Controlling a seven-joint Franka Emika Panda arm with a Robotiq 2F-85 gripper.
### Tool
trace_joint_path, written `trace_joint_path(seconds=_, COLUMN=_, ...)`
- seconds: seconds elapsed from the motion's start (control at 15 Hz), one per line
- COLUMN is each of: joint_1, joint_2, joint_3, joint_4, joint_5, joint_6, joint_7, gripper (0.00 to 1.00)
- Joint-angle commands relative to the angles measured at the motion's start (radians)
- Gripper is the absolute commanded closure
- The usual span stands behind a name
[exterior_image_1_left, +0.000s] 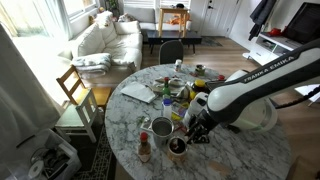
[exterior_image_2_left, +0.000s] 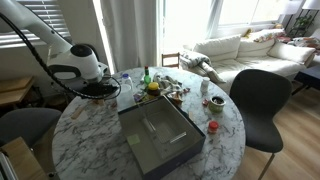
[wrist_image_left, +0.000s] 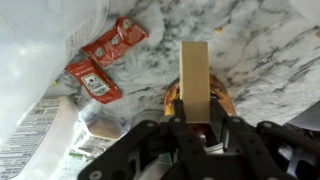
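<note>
Pincer (wrist_image_left: 196, 120) pinches flat rectangular wooden block (wrist_image_left: 195, 70) above veined marble table (wrist_image_left: 265, 50), glossy red sachets (wrist_image_left: 105, 62) nearby.

TABLE: round marble table (exterior_image_2_left: 88, 140), in an exterior view | CENTRE TO 5 O'CLOCK: grey tray (exterior_image_2_left: 160, 135) | 3 O'CLOCK: small red cup (exterior_image_2_left: 212, 127) | 2 O'CLOCK: mug (exterior_image_2_left: 216, 101) | 12 O'CLOCK: cluster of jars and bottles (exterior_image_2_left: 155, 88) | WRIST VIEW: two ketchup packets (wrist_image_left: 100, 62) flat on marble, 10 o'clock | ALSO: steel cup (exterior_image_1_left: 162, 127) near dark cup (exterior_image_1_left: 178, 146)
</note>
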Motion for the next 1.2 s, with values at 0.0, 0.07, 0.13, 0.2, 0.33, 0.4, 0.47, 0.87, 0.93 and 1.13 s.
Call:
trace_joint_path(seconds=0.0, joint_1=-0.030, joint_2=-0.003, joint_3=0.023, joint_4=0.001, joint_5=0.092, joint_6=-0.032, joint_7=-0.099, gripper=0.93)
trace_joint_path(seconds=0.07, joint_1=-0.037, joint_2=-0.007, joint_3=0.024, joint_4=-0.001, joint_5=0.110, joint_6=-0.047, joint_7=-0.130, gripper=0.93)
trace_joint_path(seconds=0.13, joint_1=-0.042, joint_2=-0.008, joint_3=0.026, joint_4=-0.001, joint_5=0.128, joint_6=-0.059, joint_7=-0.161, gripper=0.93)
trace_joint_path(seconds=0.2, joint_1=-0.049, joint_2=-0.007, joint_3=0.028, joint_4=0.002, joint_5=0.151, joint_6=-0.075, joint_7=-0.201, gripper=0.93)
trace_joint_path(seconds=0.33, joint_1=-0.060, joint_2=-0.003, joint_3=0.029, joint_4=0.006, joint_5=0.202, joint_6=-0.102, joint_7=-0.273, gripper=0.93)
trace_joint_path(seconds=0.4, joint_1=-0.066, joint_2=-0.002, joint_3=0.031, joint_4=0.010, joint_5=0.234, joint_6=-0.119, joint_7=-0.314, gripper=0.93)
trace_joint_path(seconds=0.47, joint_1=-0.069, joint_2=-0.001, joint_3=0.029, joint_4=0.011, joint_5=0.256, joint_6=-0.133, joint_7=-0.342, gripper=0.93)
trace_joint_path(seconds=0.87, joint_1=-0.087, joint_2=0.013, joint_3=0.022, joint_4=0.021, joint_5=0.375, joint_6=-0.215, joint_7=-0.494, gripper=0.93)
trace_joint_path(seconds=0.93, joint_1=-0.090, joint_2=0.017, joint_3=0.021, joint_4=0.022, joint_5=0.386, joint_6=-0.233, joint_7=-0.512, gripper=0.93)
trace_joint_path(seconds=1.13, joint_1=-0.093, joint_2=0.031, joint_3=0.018, joint_4=0.024, joint_5=0.392, joint_6=-0.277, joint_7=-0.542, gripper=0.93)
